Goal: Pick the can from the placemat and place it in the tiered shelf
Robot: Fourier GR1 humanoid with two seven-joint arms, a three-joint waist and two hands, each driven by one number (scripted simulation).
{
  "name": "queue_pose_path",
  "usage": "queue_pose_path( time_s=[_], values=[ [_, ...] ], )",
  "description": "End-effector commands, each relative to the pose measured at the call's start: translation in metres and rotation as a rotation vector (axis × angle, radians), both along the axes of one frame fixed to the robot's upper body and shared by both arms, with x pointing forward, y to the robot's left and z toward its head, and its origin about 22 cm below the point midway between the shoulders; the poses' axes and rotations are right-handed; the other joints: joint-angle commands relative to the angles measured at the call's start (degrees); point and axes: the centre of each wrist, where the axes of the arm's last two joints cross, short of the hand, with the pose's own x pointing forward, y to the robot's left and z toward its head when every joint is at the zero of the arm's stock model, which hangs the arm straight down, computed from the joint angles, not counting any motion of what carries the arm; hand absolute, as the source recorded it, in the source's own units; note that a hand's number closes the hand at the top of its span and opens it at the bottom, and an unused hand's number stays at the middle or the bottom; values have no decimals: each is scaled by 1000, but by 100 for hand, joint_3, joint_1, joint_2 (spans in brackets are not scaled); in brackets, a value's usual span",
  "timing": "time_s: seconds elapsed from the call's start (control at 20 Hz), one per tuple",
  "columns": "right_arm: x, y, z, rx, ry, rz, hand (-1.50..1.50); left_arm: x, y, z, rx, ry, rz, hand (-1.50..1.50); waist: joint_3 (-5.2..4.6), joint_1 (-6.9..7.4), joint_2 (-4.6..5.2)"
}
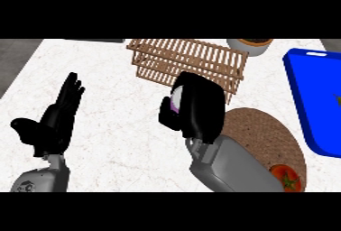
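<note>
Purple-white can (177,101) curled in right hand (200,108), axis unclear, beside wooden tiered shelf (190,61), left hand (57,117) open.

Only one cam: head view, from my head, looking steeply down at the counter (120,135). It faces fwd, away from me; my forearms enter from the frame's lower edge. Fairly close in. Taking the tiered shelf (190,63) as landmark: it sits at top centre, far side of the counter. Counter's left edge shows left of the shelf; near edge is cut off. No 2nd view, so no shared area.
</note>
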Motion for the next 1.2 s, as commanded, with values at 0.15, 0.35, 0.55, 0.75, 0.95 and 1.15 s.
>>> queue_pose_path(
  time_s=[0.15, 0.35, 0.55, 0.75, 0.95, 1.15],
  values=[
    [3, 26, 43, 51, -84, -245, 150, 4, -4, -6, 3, 3, 26, 0, -14, -163, -20],
    [20, 24, 59, 77, -108, -297, 150, -2, 6, 7, 3, 9, 30, 0, 3, -90, -27],
    [28, 26, 68, 84, -138, -321, 150, 1, 7, 3, -10, -10, 28, 0, 0, -160, 3],
    [42, 22, 63, 108, -148, -372, 150, -1, 7, 2, -6, 6, 34, 0, 10, -177, 40],
    [58, 24, 66, 124, -165, -407, 150, 0, 12, 8, 2, -26, 38, 0, 10, -112, 68],
    [65, 22, 47, 145, -195, -408, 150, 4, 6, 7, -18, -15, 37, 0, 16, -175, 87]
  ],
)
